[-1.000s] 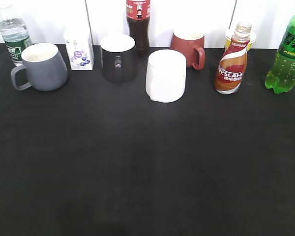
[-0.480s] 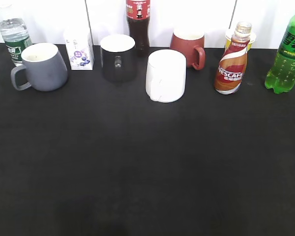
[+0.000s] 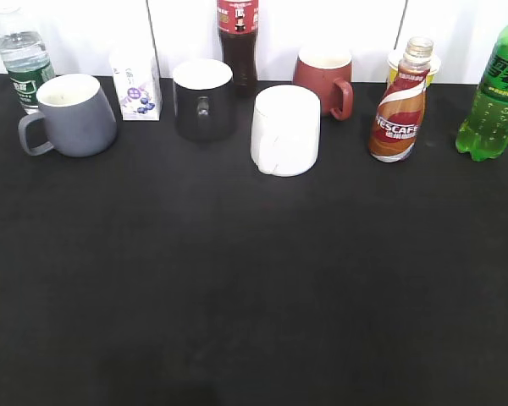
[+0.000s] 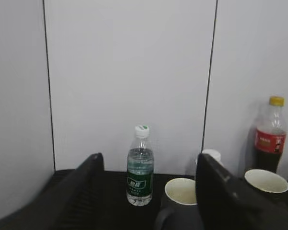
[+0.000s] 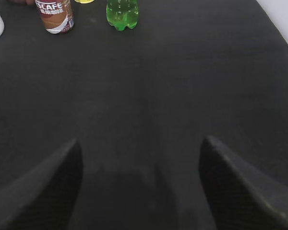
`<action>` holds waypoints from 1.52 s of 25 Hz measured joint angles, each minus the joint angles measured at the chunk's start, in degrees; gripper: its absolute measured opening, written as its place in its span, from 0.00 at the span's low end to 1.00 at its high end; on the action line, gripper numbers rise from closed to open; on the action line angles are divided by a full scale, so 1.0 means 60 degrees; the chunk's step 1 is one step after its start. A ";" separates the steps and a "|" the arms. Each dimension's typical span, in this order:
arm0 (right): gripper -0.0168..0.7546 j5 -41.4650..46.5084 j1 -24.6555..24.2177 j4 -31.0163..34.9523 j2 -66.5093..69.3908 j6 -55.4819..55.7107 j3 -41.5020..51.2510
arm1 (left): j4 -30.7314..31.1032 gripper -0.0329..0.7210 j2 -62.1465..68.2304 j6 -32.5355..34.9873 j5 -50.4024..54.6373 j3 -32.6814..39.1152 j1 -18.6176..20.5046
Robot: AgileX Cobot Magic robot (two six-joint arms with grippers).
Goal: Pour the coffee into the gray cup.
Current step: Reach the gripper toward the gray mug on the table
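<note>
The coffee bottle [image 3: 399, 110] with its red, white and brown NESCAFE label stands upright at the back right of the black table; its lower part shows at the top left of the right wrist view [image 5: 54, 16]. The gray cup [image 3: 74, 115] sits at the back left, handle to the left, and shows between the jaws in the left wrist view [image 4: 181, 203]. Neither gripper shows in the exterior view. My left gripper [image 4: 149, 165] is open and empty, well short of the cup. My right gripper [image 5: 141, 148] is open and empty above bare table, far from the coffee.
Along the back stand a water bottle [image 3: 23, 57], a small carton [image 3: 135, 83], a dark metallic mug [image 3: 202, 99], a cola bottle [image 3: 238, 42], a white mug [image 3: 285, 129], a red mug [image 3: 325, 80], a yellow cup [image 3: 395, 64] and a green soda bottle [image 3: 494, 93].
</note>
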 joint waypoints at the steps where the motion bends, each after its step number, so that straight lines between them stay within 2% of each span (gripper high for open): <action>1: 0.79 0.0000 0.0000 0.0000 0.0000 0.0000 0.0000 | 0.0033 0.65 0.0681 0.0000 -0.0519 0.0079 0.0000; 5: 0.79 0.0000 0.0000 0.0000 0.0000 0.0000 0.0000 | 0.0146 0.62 0.3669 0.0000 -0.3759 0.0565 0.0000; 13: 0.79 0.0000 0.0000 0.0000 0.0000 0.0000 0.0000 | 0.0255 0.62 0.9565 0.0000 -0.7709 0.0583 0.0000; 18: 0.79 0.0000 0.0000 0.0000 0.0000 0.0000 0.0000 | 0.0969 0.62 1.2943 0.0000 -1.0116 0.0523 0.0000; 22: 0.79 0.0000 0.0000 0.0000 0.0000 0.0010 0.0000 | 0.0810 0.62 1.4451 0.0000 -1.0552 -0.0422 0.0000; 29: 0.79 0.0000 0.0000 0.0000 0.0000 0.0001 0.0000 | 0.0465 0.62 1.5835 0.0000 -1.0335 -0.2420 0.0043; 33: 0.79 0.0000 0.0000 0.0000 0.0000 0.0001 0.0000 | 0.0301 0.53 1.6020 0.0000 -1.0082 -0.2711 0.0551; 38: 0.79 0.0000 0.0000 0.0000 0.0000 0.0008 0.0000 | 0.1329 0.48 1.6395 0.0000 -1.0467 -0.3074 0.0929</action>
